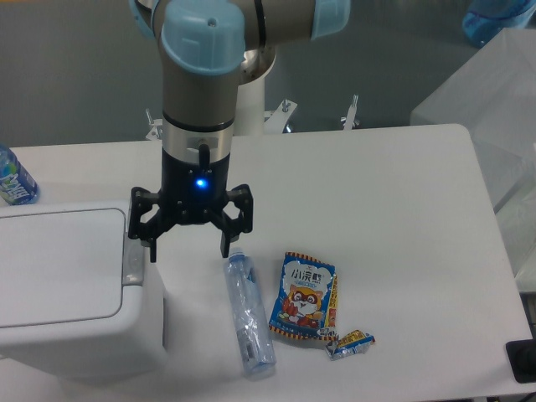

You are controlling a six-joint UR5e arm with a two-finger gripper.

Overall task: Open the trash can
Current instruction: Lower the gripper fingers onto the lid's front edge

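The trash can (67, 293) is a big white boxy bin at the lower left of the table, its flat lid down. Its small grey push-button (133, 259) sits on the right edge of the top. My gripper (189, 249) hangs open just right of the bin. Its left fingertip (153, 251) is close above the button's right side; I cannot tell whether it touches. The right fingertip (224, 249) hovers over the cap end of a clear bottle. Nothing is between the fingers.
A clear plastic bottle (248, 314) lies on the white table (402, 218) right of the bin. Beside it lie a blue snack bag (303, 295) and a small wrapped candy (349, 342). Another bottle (13, 178) stands at the far left edge.
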